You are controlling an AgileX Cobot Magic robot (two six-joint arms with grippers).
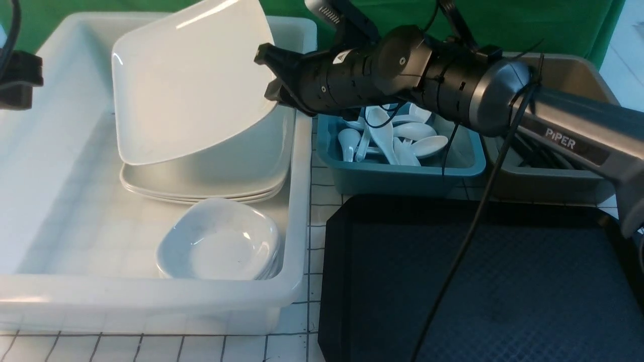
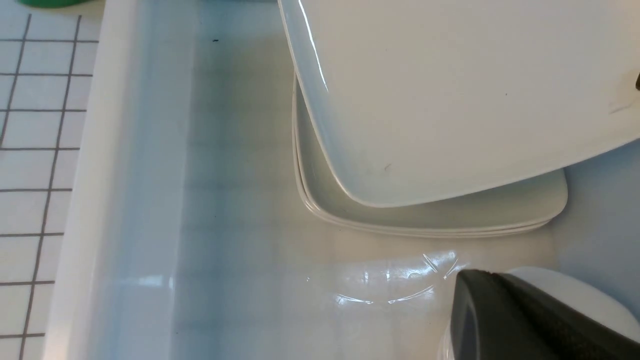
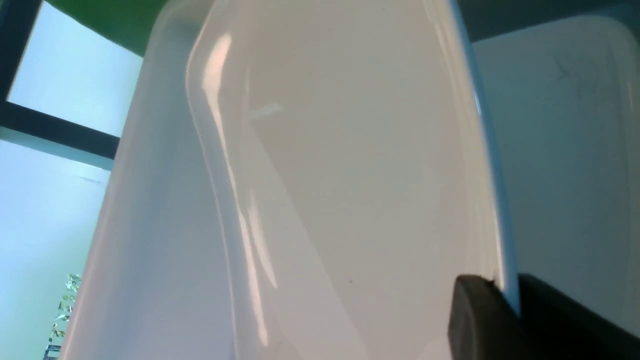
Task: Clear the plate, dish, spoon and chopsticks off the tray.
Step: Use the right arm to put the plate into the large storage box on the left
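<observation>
Plate point(image 1: 186, 80) tilts over stacked plates point(image 1: 201, 183) in the white tub's point(image 1: 55, 166) far-right corner, right jaws gripping its rim; left jaws unclear.

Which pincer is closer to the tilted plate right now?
Right. The right pincer clamps the rim of the plate; the left pincer hangs off to its left, not touching it.

The plate point(image 1: 186, 80) is tilting leftward of the right gripper point(image 1: 265, 75), its rim lying between the jaws. Below and left of the gripper, a stack of plates point(image 1: 211, 178) is sitting in the tub point(image 1: 151, 301), with bowls point(image 1: 221, 241) lying nearer. To the gripper's right, the spoon bin point(image 1: 402, 173) is standing behind the tray point(image 1: 478, 281).
</observation>
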